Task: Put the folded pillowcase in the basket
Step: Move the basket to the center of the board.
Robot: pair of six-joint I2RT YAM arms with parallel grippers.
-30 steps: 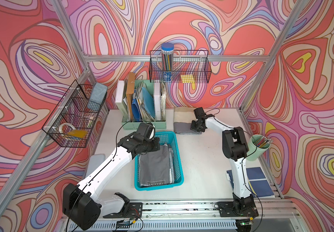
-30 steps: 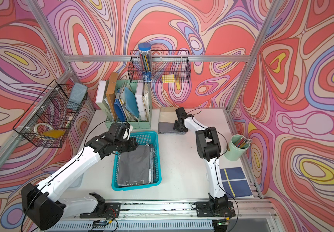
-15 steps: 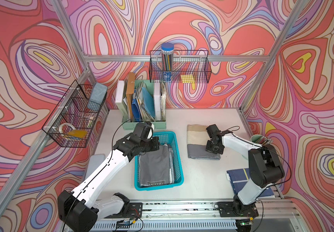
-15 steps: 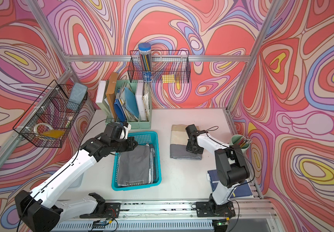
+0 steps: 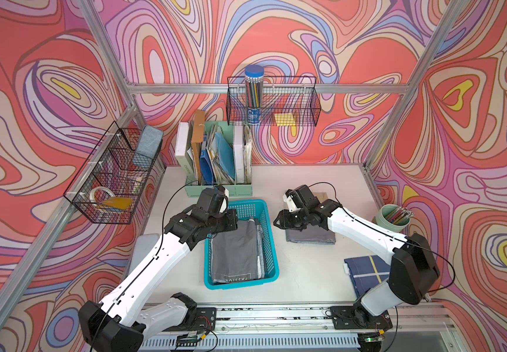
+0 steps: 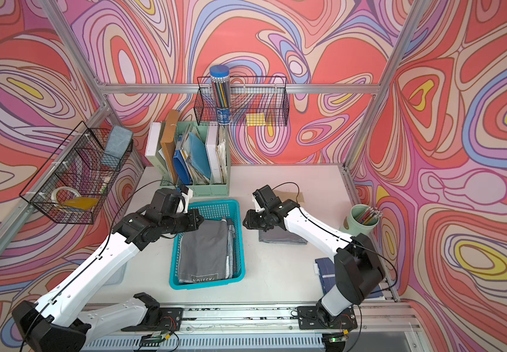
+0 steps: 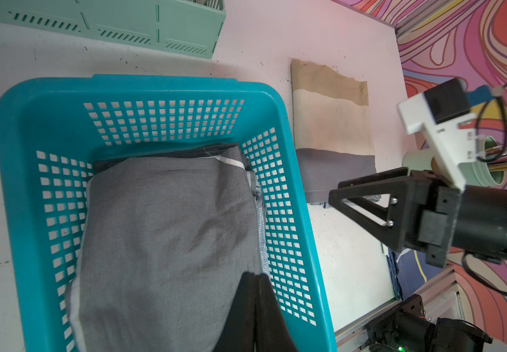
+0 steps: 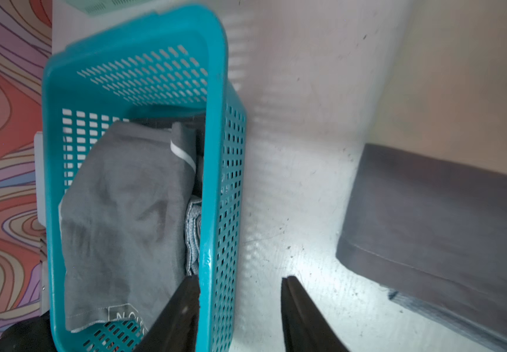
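Desk, near to far. Near right corner: navy cloth, folded, partly under the right arm. Middle, toward the near edge: basket, holding a folded grey cloth that fills most of its floor, with a smaller grey piece tucked against the right wall. Left gripper: jaws pressed together, empty, over the grey cloth at the basket's far end; whether it touches is unclear. Right gripper: jaws spread, holding nothing, above the bare strip between the basket's right wall and the pillowcase. Pillowcase: folded, tan, cream and grey bands, flat on the desk just right of the basket, outside it; the right arm covers its middle in both top views. Right edge: mint cup of pencils. Far edge: mint organizer, packed with files and books. Left wall: wire basket with a tape roll. Back wall: wire rack with a pencil tube and a yellow pad.
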